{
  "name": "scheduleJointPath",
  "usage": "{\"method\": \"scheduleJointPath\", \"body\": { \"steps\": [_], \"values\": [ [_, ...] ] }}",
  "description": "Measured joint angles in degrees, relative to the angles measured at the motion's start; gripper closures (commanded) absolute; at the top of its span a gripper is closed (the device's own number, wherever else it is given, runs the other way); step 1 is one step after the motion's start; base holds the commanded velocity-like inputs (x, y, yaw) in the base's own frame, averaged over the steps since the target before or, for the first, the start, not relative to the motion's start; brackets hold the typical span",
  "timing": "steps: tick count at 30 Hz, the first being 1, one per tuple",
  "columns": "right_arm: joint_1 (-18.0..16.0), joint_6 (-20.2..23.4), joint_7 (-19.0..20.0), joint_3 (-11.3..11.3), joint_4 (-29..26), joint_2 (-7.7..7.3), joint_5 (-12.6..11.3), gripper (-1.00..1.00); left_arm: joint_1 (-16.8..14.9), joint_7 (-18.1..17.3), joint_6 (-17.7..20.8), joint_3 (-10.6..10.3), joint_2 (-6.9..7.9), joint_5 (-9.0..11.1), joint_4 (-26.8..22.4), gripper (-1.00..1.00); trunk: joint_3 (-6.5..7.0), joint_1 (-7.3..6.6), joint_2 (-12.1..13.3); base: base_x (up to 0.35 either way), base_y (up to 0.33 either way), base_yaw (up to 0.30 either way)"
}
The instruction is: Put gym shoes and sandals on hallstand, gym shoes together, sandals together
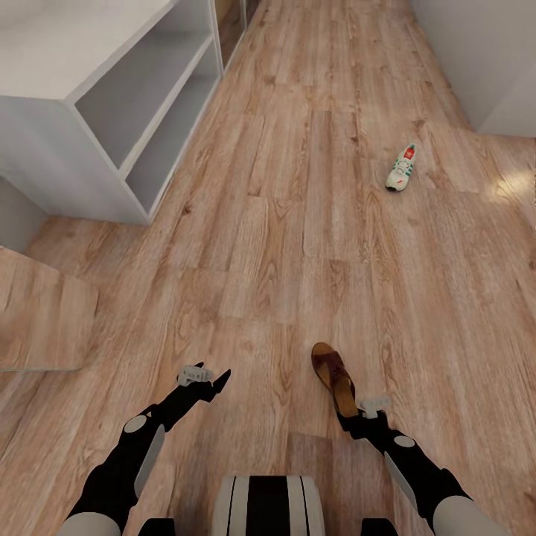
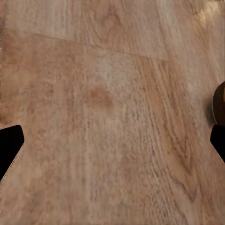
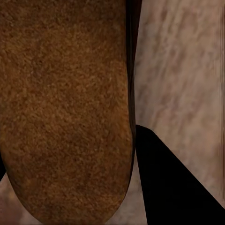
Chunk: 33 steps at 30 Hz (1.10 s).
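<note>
Sandal lies on the corridor floor, its heel end right at the right gripper, whose fingers sit beside the footbed; whether they clamp it I cannot tell. Left gripper hangs spread and empty, well apart. One gym shoe rests far ahead of the right gripper.

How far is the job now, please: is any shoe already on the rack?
None looks placed: the rack bays in view hold no shoes. In hand: the right gripper is at the heel of one sandal; the right wrist view shows a finger beside its footbed, but a firm grip is unclear. The left gripper is open over bare floor. Left: one gym shoe lies farther ahead.
</note>
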Motion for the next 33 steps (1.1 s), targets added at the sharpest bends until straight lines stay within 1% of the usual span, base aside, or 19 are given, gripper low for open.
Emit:
{"method": "scheduleJointPath", "body": {
  "steps": [15,23,29,30,32,33],
  "values": [
    [0.00,-0.25,0.07,0.20,-0.12,0.00,0.00,1.00,-0.02,-0.02,0.09,0.20,-0.11,0.37,0.64,-1.00,3.32,-0.39,0.20,0.000,0.000,0.000],
    [0.00,-0.30,0.07,0.27,-0.10,0.10,0.00,1.00,0.01,-0.23,0.42,0.08,0.26,0.54,0.46,-1.00,5.10,-0.59,0.31,0.000,0.000,0.000],
    [0.00,-0.30,0.07,0.27,-0.10,0.21,0.00,1.00,0.29,-1.44,0.87,0.67,1.50,-0.04,-0.37,-1.00,6.43,-0.75,0.39,0.000,0.000,0.000],
    [0.00,-0.30,0.07,0.26,-0.10,0.17,0.00,1.00,0.66,-1.52,0.92,0.73,2.21,-0.14,-0.39,-1.00,6.65,-0.77,0.40,0.000,0.000,0.000],
    [0.00,-0.32,0.07,0.25,-0.10,0.14,0.00,1.00,1.34,-1.55,0.95,0.77,3.15,-0.13,-0.41,-1.00,7.11,-0.82,0.43,0.000,0.000,-0.016],
    [0.00,-0.44,0.07,0.25,-0.10,0.10,-0.01,1.00,2.22,-1.54,0.97,0.80,4.10,-0.07,-0.39,-1.00,7.37,-0.85,0.44,0.000,0.000,-0.038]
  ]
}}
